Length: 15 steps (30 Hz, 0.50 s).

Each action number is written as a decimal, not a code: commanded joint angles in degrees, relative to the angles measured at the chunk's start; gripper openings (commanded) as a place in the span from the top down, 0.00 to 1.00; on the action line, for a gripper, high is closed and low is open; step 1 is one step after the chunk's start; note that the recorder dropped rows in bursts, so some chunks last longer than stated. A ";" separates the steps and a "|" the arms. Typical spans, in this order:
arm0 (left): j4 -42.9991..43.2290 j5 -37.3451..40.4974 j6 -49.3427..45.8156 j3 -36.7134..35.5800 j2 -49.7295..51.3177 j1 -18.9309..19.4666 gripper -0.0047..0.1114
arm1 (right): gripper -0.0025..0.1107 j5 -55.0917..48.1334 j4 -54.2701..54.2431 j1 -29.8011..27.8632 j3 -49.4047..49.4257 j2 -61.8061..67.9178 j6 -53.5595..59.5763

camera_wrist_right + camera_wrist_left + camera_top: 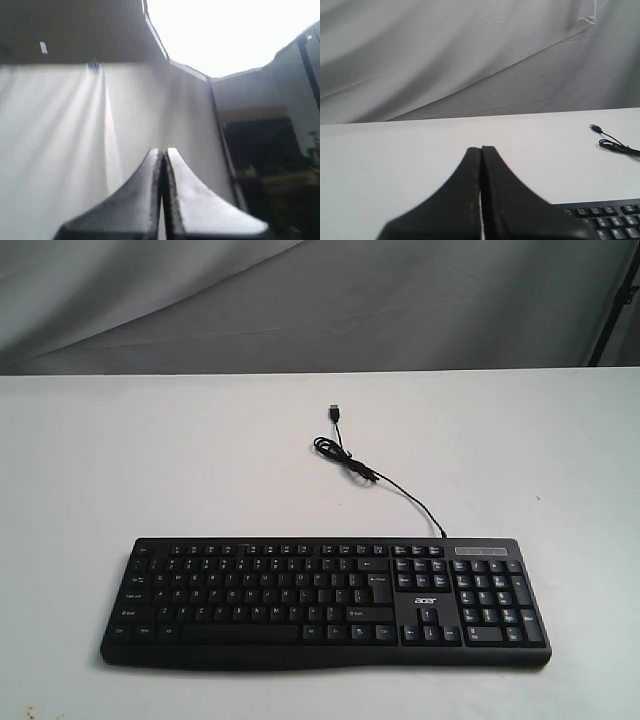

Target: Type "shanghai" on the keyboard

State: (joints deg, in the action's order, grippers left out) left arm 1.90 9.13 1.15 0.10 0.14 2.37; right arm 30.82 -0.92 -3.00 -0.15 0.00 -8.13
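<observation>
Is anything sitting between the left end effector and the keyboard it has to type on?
Nothing visible does. The keyboard lies close by the shut left end effector on the white table; its cable trails off the far side.

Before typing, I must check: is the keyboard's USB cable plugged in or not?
Not plugged in. The USB cable ends in a plug lying free on the table.
</observation>
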 commanded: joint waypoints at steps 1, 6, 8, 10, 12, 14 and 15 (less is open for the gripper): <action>0.00 -0.34 0.15 -0.10 -0.14 -0.37 0.96 | 0.98 11.71 5.36 -0.39 -3.39 0.40 -21.12; 0.00 -0.34 0.15 -0.10 -0.14 -0.37 0.96 | 0.98 -6.89 10.87 -0.39 -22.67 14.61 -25.70; 0.00 -0.34 0.15 -0.10 -0.14 -0.37 0.96 | 0.98 -11.37 17.90 -0.39 -32.25 23.40 -25.70; 0.00 -0.34 0.15 -0.10 -0.14 -0.37 0.96 | 0.98 -15.73 30.33 -0.39 -41.12 32.20 -25.79; 0.00 -0.34 0.15 -0.10 -0.14 -0.37 0.96 | 0.98 -20.65 42.35 -0.39 -50.02 39.65 -25.79; 0.00 -0.34 0.15 -0.10 -0.14 -0.37 0.96 | 0.98 -28.45 52.74 -0.39 -58.09 47.30 -25.66; 0.00 -0.34 0.15 -0.10 -0.14 -0.37 0.96 | 0.98 -33.18 55.99 -0.39 -61.04 50.22 -25.50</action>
State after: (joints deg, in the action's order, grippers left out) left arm 1.90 9.13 1.15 0.10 0.14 2.37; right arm 9.84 41.79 -3.00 -52.57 42.30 -33.60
